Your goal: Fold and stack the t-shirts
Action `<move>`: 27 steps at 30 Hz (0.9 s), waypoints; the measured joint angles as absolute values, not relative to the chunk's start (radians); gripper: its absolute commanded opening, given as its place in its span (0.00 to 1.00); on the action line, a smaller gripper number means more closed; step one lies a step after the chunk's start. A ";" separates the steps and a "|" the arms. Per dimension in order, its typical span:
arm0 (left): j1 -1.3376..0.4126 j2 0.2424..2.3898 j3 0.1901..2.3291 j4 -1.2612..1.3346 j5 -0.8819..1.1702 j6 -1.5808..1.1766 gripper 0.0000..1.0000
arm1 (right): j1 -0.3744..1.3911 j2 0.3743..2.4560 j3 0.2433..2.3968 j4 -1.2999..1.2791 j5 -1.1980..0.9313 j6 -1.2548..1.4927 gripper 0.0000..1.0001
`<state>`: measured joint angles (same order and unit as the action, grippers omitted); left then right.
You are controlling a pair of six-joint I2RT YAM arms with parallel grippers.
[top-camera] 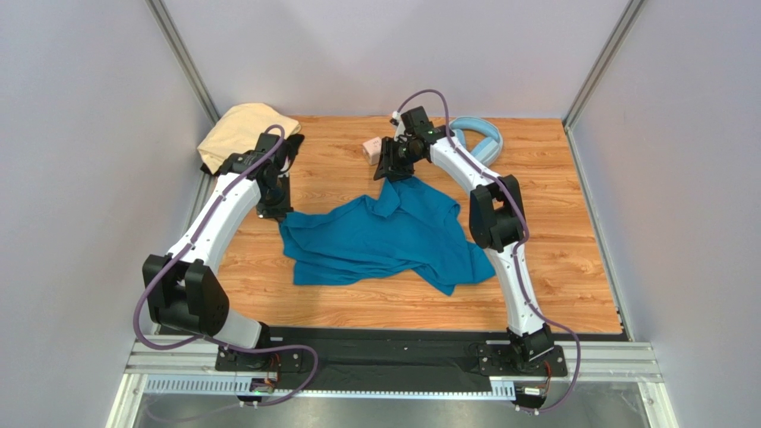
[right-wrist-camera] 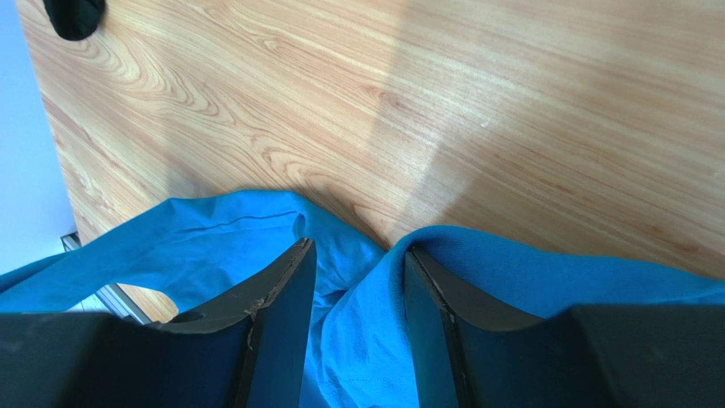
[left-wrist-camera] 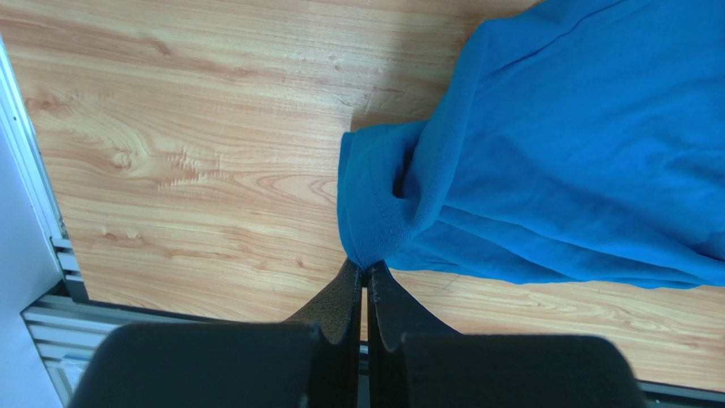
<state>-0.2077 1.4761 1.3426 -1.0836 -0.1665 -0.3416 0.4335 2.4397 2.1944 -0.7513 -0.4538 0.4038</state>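
blue shirt (top-camera: pixel 384 241): laid crumpled and unfolded across the middle of the wooden table (top-camera: pixel 554 267), with one part drawn out toward the far side.
left gripper (left-wrist-camera: pixel 366 276): seen pressed together at the tips and clamped on a bunched corner of the blue shirt's left edge, raised over the wood.
right gripper (right-wrist-camera: pixel 357 280): set at the far edge of the blue shirt. Its fingers (right-wrist-camera: pixel 281 289) are held apart, and a loose fold of the cloth is seen lying between them, not pinched.
tan shirt (top-camera: pixel 241 129): heaped in the far left corner, well apart from the blue shirt.
headphones (top-camera: pixel 482 134): placed at the far edge, behind the right arm.
pink cube (top-camera: pixel 369 150): found just beside the right gripper, on its left.
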 measured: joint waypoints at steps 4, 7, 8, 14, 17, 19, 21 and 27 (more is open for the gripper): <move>-0.208 1.476 1.327 -1.084 -0.162 -0.342 0.00 | 0.414 2.440 2.194 -0.743 -0.466 0.412 0.47; -0.208 1.476 1.315 -1.084 -0.159 -0.343 0.00 | 0.384 2.439 2.192 -0.749 -0.465 0.404 0.47; -0.208 1.476 1.313 -1.084 -0.159 -0.345 0.00 | 0.373 2.435 2.184 -0.749 -0.463 0.399 0.47; -0.208 1.475 1.292 -1.081 -0.147 -0.357 0.00 | 0.297 2.330 2.016 -0.769 -0.435 0.362 0.47; -0.208 1.475 1.290 -1.079 -0.139 -0.362 0.00 | 0.259 2.265 1.944 -0.771 -0.419 0.334 0.47; -0.208 1.475 1.290 -1.075 -0.136 -0.365 0.00 | 0.234 2.219 1.903 -0.771 -0.420 0.318 0.47; -0.208 1.475 1.290 -1.072 -0.136 -0.369 0.00 | 0.218 2.183 1.869 -0.766 -0.425 0.314 0.47; -0.210 1.475 1.288 -1.065 -0.132 -0.381 0.00 | 0.257 2.143 1.815 -0.756 -0.446 0.309 0.47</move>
<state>-0.2100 1.4754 1.2877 -1.0645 -0.1318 -0.3809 0.2569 2.1426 1.8153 -0.7555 -0.4458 0.3092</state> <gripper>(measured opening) 0.007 0.469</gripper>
